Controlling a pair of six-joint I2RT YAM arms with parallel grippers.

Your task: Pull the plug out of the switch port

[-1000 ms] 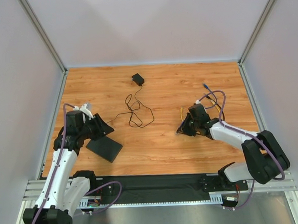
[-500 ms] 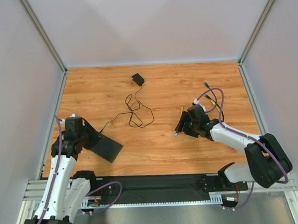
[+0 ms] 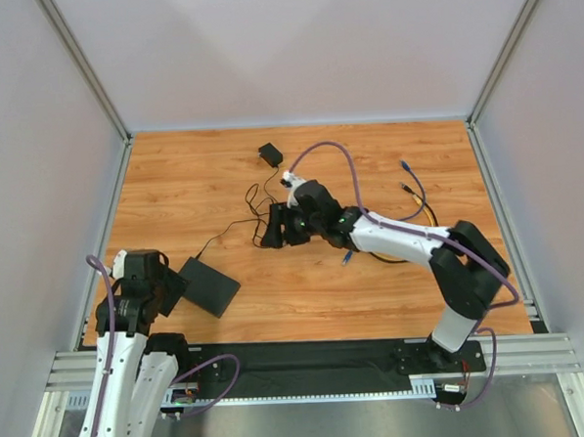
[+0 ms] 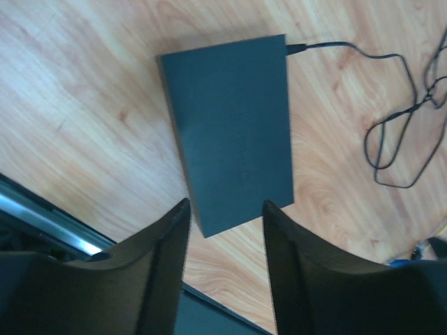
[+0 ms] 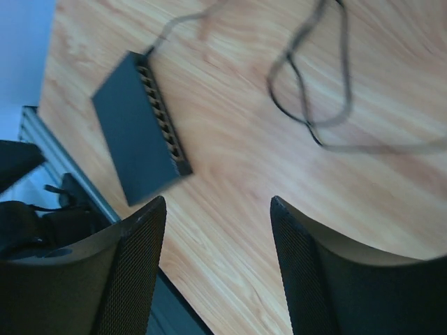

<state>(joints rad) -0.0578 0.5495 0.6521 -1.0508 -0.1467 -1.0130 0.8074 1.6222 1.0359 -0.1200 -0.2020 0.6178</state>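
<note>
Matte-black and rigid, the switch point(image 4: 230, 132) is seen just ahead of the left gripper point(image 4: 225, 206); that and the right gripper point(image 5: 218, 202) are spread wide, empty. The switch is judged light and apt to slide, best pinched across its long sides.

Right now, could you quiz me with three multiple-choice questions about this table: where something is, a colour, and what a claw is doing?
1. Where does the switch lie? A) near-left part of the table B) far-right corner C) dead centre
2. Its colour? A) white B) black C) yellow
3. The right gripper is: A) open, empty B) shut on the switch C) shut, empty
Answers: A, the top view shows it by the near-left edge; B, it looks matte black in every view; A, its jaws stand apart with only wood between them.
</note>
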